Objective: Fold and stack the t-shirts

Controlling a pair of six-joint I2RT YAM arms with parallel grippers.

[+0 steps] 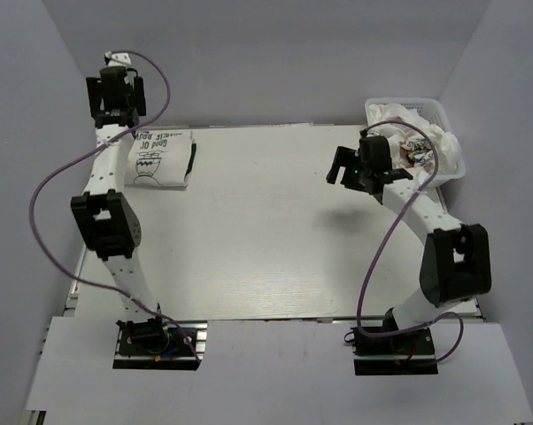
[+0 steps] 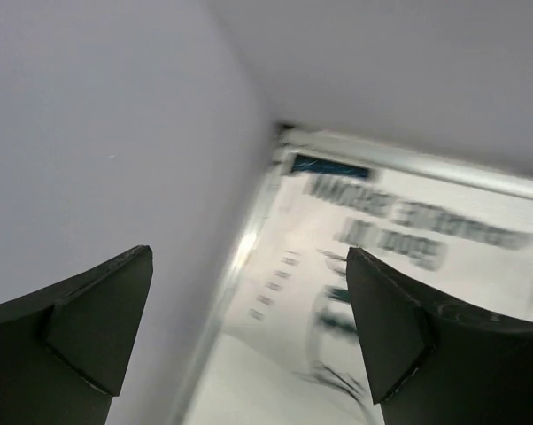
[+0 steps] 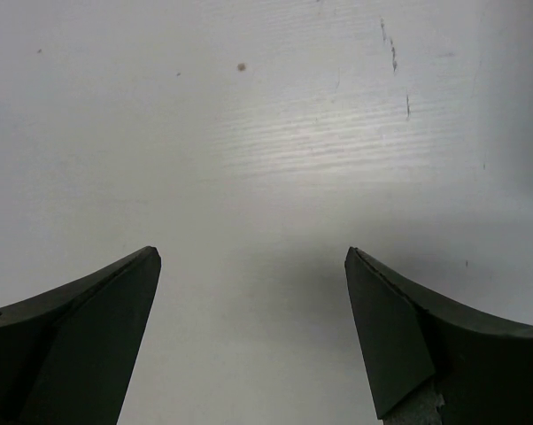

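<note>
Far-left on table (image 1: 275, 230): folded t-shirt (image 1: 163, 159), black print blurred, partly readable.

The pale table (image 1: 266, 239) bears a folded white t-shirt (image 1: 163, 159) (black print up, a dark strip along its right edge) at its far left; a white lattice basket (image 1: 439, 111) stands at the far right corner; small dark specks mark the surface.

Left pincer (image 2: 249, 257), fingers wide apart, seemingly aloft; right pincer (image 3: 251, 255) likewise apart, lower.
</note>
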